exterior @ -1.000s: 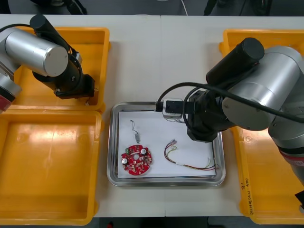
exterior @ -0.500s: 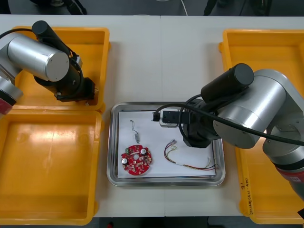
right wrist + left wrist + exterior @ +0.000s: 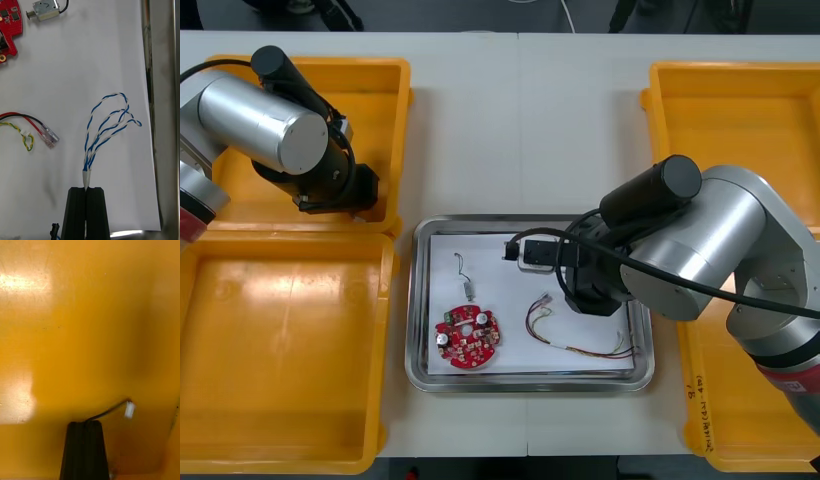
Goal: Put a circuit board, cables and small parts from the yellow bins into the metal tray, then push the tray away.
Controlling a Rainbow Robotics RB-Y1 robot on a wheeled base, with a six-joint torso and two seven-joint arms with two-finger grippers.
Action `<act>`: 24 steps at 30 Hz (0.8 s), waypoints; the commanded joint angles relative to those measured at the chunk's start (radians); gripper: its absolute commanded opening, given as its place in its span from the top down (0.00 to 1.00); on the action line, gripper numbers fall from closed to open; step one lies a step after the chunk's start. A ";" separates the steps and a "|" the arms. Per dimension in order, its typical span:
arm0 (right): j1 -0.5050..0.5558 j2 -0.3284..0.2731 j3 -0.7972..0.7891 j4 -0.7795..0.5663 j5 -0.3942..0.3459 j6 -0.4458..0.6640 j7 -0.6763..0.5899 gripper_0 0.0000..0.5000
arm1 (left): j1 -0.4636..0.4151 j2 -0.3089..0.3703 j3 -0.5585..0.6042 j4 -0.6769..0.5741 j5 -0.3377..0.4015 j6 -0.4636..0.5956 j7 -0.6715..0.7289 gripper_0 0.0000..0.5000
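Right wrist view, nearest first: right gripper (image 3: pixel 88 188) has its fingers pinched together on the taped end of the blue and white cable (image 3: pixel 108 127). The loose twisted loops fan out ahead of the tips over the white liner of the tray (image 3: pixel 165 112), just beside the tray's metal wall. Can't tell whether the loops rest on the liner or hang just above it.

Off to the other side of the fingers, well apart from that cable, lies the red and yellow cable (image 3: pixel 22 117) with its clear plug. Farther on sit the small metal part (image 3: pixel 44 9) and the circuit board (image 3: pixel 8 26), all on the liner.

Farther off, the left gripper (image 3: pixel 84 423) hangs over the floor of the far left yellow bin (image 3: pixel 75 315), fingers closed on a black cable (image 3: pixel 108 411) with a white plug.

My read: step in hand is dropping off the blue and white cable. Next move calls for opening the fingers low and backing straight up, clear of the wall — then the black cable comes over. Push comes last.
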 commanded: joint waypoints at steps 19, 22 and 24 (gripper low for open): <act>0.010 0.004 0.031 0.060 0.022 -0.107 0.053 0.92 | 0.005 0.027 0.107 -0.005 0.008 0.025 -0.118 1.00; 0.010 0.003 0.031 0.060 0.022 -0.108 0.049 0.72 | 0.005 0.027 0.143 -0.002 -0.006 0.042 -0.157 1.00; 0.010 0.001 0.031 0.060 0.022 -0.108 0.050 0.65 | 0.005 0.027 0.162 -0.001 -0.016 0.057 -0.182 1.00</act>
